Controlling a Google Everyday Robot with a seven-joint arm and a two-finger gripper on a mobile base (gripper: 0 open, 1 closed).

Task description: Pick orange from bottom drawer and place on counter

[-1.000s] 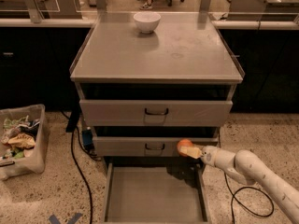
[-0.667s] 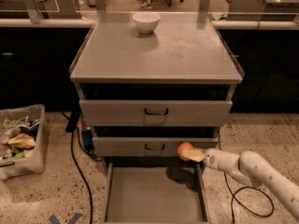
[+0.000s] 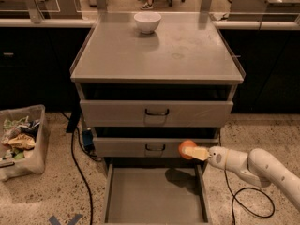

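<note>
While the gripper [image 3: 196, 153], lower right of centre, clasps the orange [image 3: 184, 148] above the drawer [image 3: 154, 198], the fruit looks light, firm and smooth; hold across its widest part.

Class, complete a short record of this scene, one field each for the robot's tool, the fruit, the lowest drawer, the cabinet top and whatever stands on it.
Tool: two-finger gripper on a white arm, in front of the middle drawer's right end, shut on the fruit
Fruit: small round bright orange, held in the air above the open drawer
Drawer: wide grey metal bottom drawer, pulled out, shadow on its floor
Top: flat grey metal counter, orange not yet on it
Other: round white bowl, upright near the counter's back
</note>
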